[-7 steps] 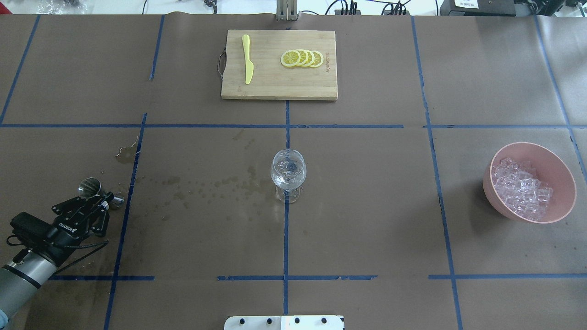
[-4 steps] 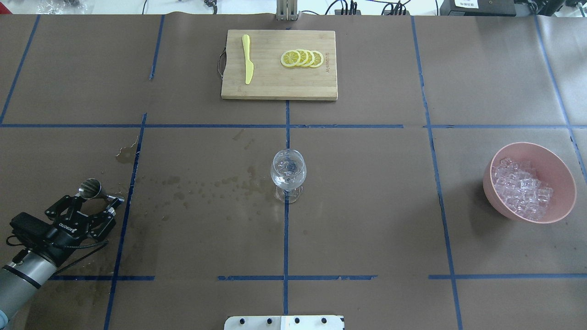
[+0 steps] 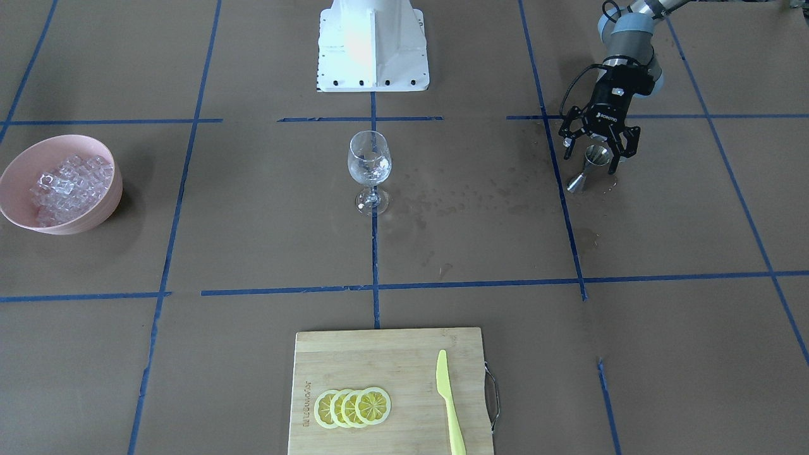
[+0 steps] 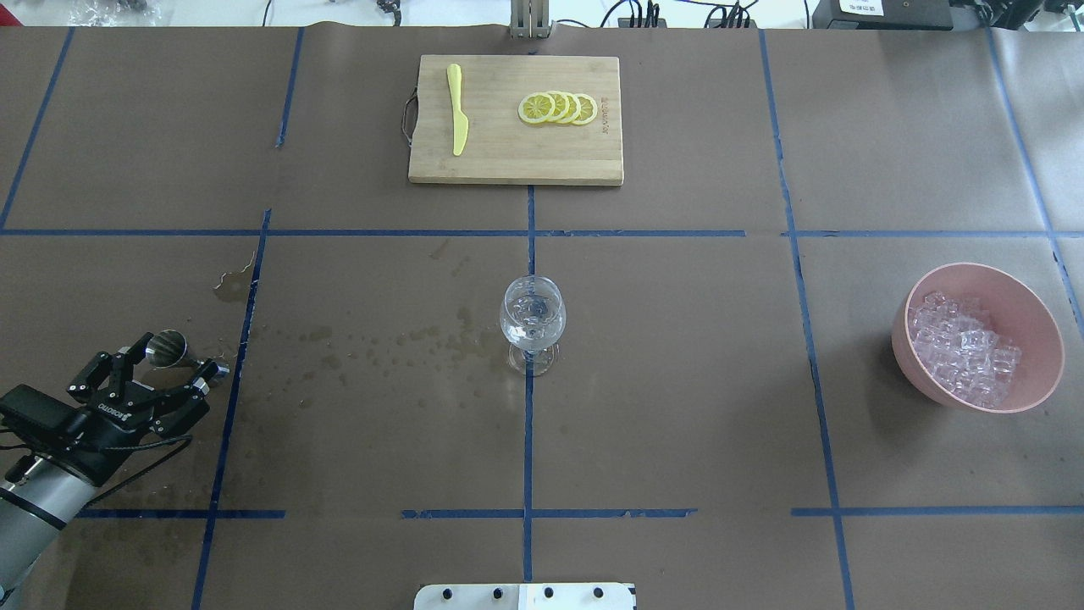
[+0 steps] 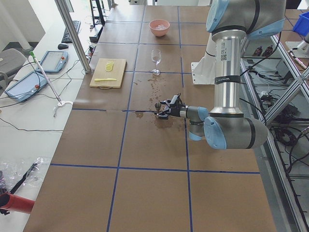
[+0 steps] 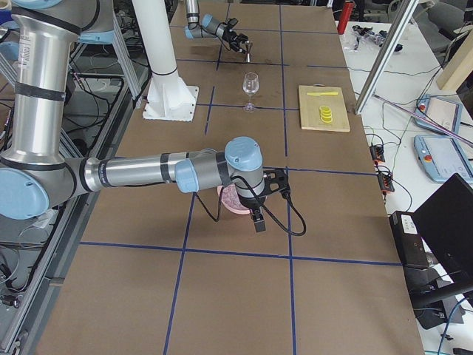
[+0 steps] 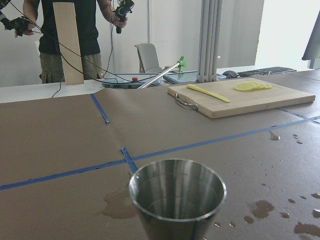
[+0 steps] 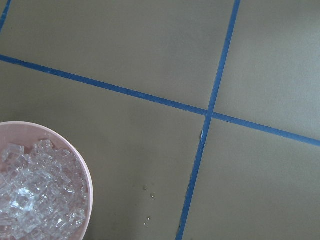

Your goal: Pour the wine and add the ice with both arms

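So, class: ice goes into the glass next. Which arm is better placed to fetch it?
Right. The right gripper hangs beside the pink bowl of ice; the left gripper is open at the jigger, across the table.

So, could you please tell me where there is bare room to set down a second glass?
The wide patch between the wine glass and the pink bowl is bare, as is the strip between glass and cutting board. Toward the jigger the paper is spattered wet, and the left hand crowds it.
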